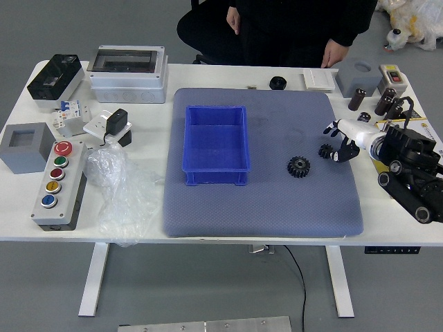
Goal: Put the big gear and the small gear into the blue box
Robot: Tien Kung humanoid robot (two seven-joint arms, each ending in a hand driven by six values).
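White table (pixel 138 225): carries gray-blue mat (pixel 270 216). Person (pixel 297 28), far side: one hand (pixel 335 54) lowered nr. table edge, other hand (pixel 233 19) hanging at the body. Blue box (pixel 216 142): upright on mat, L of center. Robot R hand (pixel 355 131): over mat's R edge, fingers spread moderately wide, grasping nothing; small gear sits just beside fingertips, contact cannot be det. Big gear (pixel 298 167): flat on mat, btwn box & hand, apart from both. Small gear (pixel 326 150): on mat, nr. big gear, on its upper R side.
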